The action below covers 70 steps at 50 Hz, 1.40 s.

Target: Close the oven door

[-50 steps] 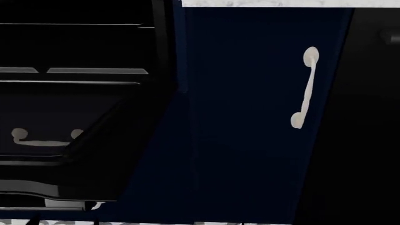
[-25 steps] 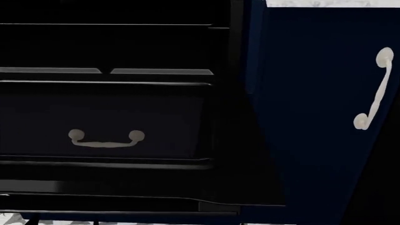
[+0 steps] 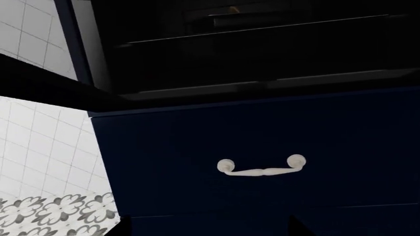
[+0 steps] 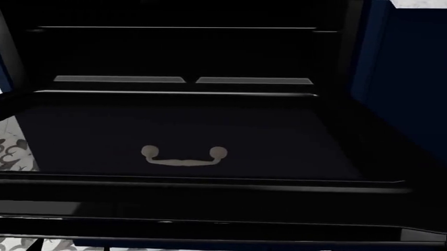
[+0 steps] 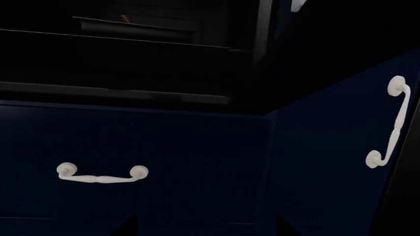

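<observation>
The oven door (image 4: 209, 130) hangs open, lying nearly flat toward me in the head view. Its glossy dark glass shows a cream handle, and its black edge bar (image 4: 209, 209) is nearest me. Behind it the dark oven cavity (image 4: 181, 52) shows rack rails. Neither gripper appears in the head view. From the wrist views, both grippers sit low in front of the navy drawer (image 3: 262, 142), below the door's black underside (image 3: 262, 54). My left gripper (image 3: 210, 231) is open and empty. The right gripper (image 5: 206, 231) is also open, with nothing between its dark fingertips (image 5: 128, 226).
The navy drawer carries a cream curved handle (image 3: 261, 167), also in the right wrist view (image 5: 102, 173). A navy cabinet door (image 5: 335, 162) with a vertical cream handle (image 5: 387, 123) stands right of the oven. White wall tiles (image 3: 33, 147) and patterned floor (image 3: 52, 216) lie to the left.
The head view has swung left: the open oven and its door now fill the frame, and the navy cabinet door with its cream handle has slid out at the right.
</observation>
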Motion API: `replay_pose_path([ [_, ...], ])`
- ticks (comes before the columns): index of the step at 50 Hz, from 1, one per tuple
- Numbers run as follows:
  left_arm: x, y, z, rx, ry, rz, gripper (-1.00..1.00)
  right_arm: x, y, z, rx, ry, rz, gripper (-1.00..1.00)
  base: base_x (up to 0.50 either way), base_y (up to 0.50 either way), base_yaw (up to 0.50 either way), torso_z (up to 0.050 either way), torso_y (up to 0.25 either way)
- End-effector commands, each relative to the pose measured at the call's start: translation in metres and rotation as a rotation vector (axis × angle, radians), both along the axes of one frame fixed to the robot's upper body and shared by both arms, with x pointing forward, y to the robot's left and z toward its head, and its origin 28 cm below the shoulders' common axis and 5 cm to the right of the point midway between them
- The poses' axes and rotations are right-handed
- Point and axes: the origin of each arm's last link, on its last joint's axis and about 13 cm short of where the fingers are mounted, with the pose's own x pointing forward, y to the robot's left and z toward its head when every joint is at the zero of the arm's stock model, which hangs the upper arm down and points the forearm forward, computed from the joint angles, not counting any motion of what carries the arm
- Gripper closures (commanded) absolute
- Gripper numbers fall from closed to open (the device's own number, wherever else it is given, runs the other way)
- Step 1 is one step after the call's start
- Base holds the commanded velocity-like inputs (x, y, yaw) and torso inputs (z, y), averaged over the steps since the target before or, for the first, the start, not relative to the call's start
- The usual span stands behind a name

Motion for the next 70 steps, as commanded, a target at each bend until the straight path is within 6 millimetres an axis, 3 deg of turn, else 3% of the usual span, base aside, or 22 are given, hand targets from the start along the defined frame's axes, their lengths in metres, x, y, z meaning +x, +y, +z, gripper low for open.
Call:
replay_pose_path([
  [1, -0.0004, -0.0003, 0.0006, 0.001, -0.003, 0.000, -1.00, -0.0005, 0.0001, 0.0005, 0.000, -0.001, 0.001, -1.00, 0.00, 0.50, 0.00, 0.000, 0.000],
  [18, -0.0005, -0.0002, -0.0005, 0.012, 0.014, -0.013, -1.00, 0.0001, -0.0008, 0.0002, 0.015, -0.010, -0.008, -1.00, 0.00, 0.32, 0.00, -0.002, 0.000],
  [48, -0.0006, -0.0005, -0.0002, 0.006, 0.005, -0.015, -1.00, -0.0004, -0.0005, 0.0017, 0.011, -0.015, -0.011, -1.00, 0.00, 0.00, 0.00, -0.050, 0.000],
  [70, -0.0006, -0.0002, 0.0006, -0.002, -0.006, -0.012, -1.00, -0.0004, -0.0007, 0.0012, 0.008, -0.019, -0.015, -1.00, 0.21, 0.00, 0.00, 0.000, 0.000],
])
